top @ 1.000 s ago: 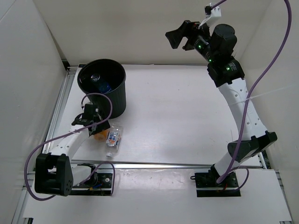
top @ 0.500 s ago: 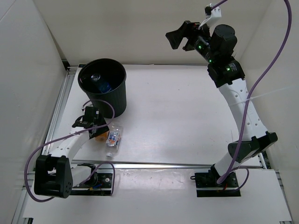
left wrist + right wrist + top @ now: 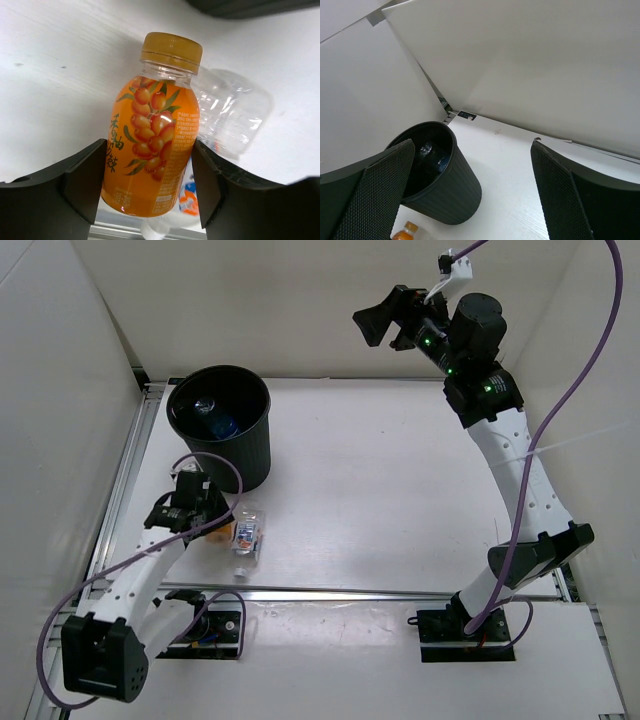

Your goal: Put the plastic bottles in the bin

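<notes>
Left hand [image 3: 150, 183], I see, is clamped on the orange bottle [image 3: 151, 127]: amber cap, berry-and-leaf label, just beside the bin [image 3: 252, 452].

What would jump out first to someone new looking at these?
The orange bottle clamped in the left pincer, at the front left of the table. Behind it stands the big black bin with bottles already inside. The right pincer hangs open, high at the back.
</notes>
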Controlling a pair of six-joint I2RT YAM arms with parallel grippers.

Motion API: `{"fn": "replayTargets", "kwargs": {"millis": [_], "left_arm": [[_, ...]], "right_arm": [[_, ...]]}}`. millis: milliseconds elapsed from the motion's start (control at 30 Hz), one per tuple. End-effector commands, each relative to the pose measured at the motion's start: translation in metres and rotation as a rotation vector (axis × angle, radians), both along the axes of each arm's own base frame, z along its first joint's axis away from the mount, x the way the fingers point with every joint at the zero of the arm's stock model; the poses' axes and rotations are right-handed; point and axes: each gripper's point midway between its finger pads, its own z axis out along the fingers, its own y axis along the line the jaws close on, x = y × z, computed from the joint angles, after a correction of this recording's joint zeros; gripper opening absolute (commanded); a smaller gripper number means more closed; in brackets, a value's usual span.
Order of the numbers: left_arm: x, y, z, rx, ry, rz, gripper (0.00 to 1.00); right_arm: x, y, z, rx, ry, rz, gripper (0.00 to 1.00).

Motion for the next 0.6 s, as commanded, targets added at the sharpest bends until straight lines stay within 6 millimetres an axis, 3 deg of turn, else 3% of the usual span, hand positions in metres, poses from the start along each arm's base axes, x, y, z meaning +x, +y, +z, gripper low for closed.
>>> {"fn": "replayTargets", "kwargs": {"millis": [0,133,200,233,333,433,467,567], "left_arm": [[0.001,0.011,0.041,0.033,-0.093,0.086,0.33],[-0.004,0.03,0.077,0.096,-0.146,0.18,0.33],[-0.012,0.038,0.089,0.121,-0.144,0.221,0.33],[-0.01,0.04,0.106,0.121,-0.172,0.23,0.33],[-0.015,0.044,0.127,0.117,-0.198,0.264,0.33],[-0.005,0.044,0.173,0.085,-0.315,0.28,0.33],[0.0,0.045,0.202,0.068,-0.394,0.296,0.33],[0.026,0.044,0.244,0.095,-0.514,0.257,0.35]], "right_arm": [[-0.013,-0.003,0.021,0.031,-0.053,0.015,1.0],[-0.006,0.0,0.013,0.024,-0.036,0.015,1.0],[-0.008,-0.001,0.018,0.028,-0.047,0.015,1.0],[-0.005,0.0,0.018,0.028,-0.046,0.015,1.0],[0.001,0.004,0.013,0.032,-0.03,0.016,1.0],[0.002,0.006,0.013,0.038,-0.025,0.027,1.0],[0.002,0.006,0.013,0.038,-0.025,0.027,1.0],[0.005,0.007,0.014,0.041,-0.032,0.027,1.0]]}}
